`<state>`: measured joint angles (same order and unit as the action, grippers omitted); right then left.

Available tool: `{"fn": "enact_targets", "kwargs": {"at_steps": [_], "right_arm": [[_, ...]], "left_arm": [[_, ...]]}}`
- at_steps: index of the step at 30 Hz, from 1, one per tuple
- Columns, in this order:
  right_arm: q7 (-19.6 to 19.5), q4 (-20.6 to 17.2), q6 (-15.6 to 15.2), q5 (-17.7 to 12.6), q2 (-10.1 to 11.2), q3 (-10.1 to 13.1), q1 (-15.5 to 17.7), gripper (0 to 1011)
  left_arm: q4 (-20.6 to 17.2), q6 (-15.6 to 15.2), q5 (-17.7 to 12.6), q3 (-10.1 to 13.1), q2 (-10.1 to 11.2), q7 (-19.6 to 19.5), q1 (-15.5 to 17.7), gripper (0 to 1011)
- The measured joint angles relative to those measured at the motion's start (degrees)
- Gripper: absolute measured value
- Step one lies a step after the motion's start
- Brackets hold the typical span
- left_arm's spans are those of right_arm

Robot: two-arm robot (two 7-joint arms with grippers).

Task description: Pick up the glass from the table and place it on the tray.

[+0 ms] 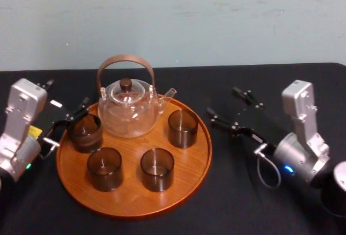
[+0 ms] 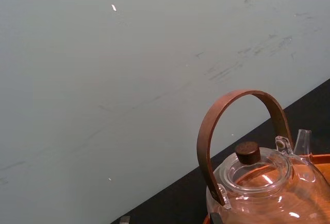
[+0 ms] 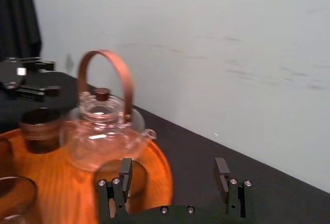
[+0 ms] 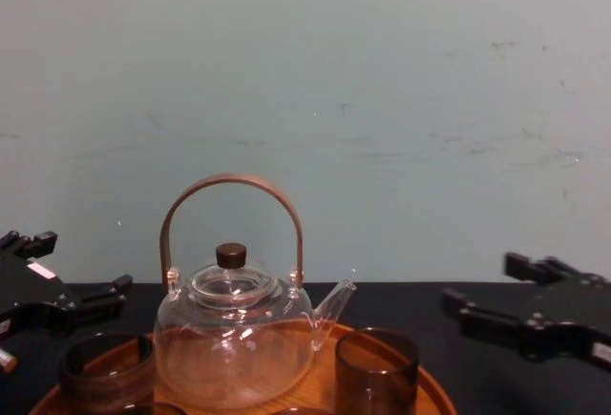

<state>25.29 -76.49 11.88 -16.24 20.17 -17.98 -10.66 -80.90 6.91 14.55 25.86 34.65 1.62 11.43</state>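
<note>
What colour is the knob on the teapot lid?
Dark brown; the knob shows best in the left wrist view.

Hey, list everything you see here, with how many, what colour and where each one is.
tray: one, orange-brown wood, round, middle of the table
teapot: one, clear glass with a brown arched handle and dark lid knob, at the back of the tray
glasses: four, dark smoky brown, all on the tray; one back left, two in front, one to the right of the teapot
table: one, black, under everything
wall: one, pale blue-green, behind the table
left pincer: one, black, open, at the tray's left edge by the back-left glass
right pincer: one, black, open and holding nothing, over the table to the right of the tray
</note>
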Motion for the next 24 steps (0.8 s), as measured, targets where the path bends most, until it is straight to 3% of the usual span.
{"fn": "enact_targets", "kwargs": {"at_steps": [15, 24], "right_arm": [[-4.4, -1.6, 0.5, -0.4, 0.9, 6.3, 4.6, 1002], [-6.2, -0.9, 0.4, 1.0, 0.0, 8.0, 5.4, 1002]], "left_arm": [[0.0, 0.0, 0.0, 0.0, 0.0, 0.0, 0.0, 1001], [0.0, 0.0, 0.0, 0.0, 0.0, 0.0, 0.0, 1001]]}}
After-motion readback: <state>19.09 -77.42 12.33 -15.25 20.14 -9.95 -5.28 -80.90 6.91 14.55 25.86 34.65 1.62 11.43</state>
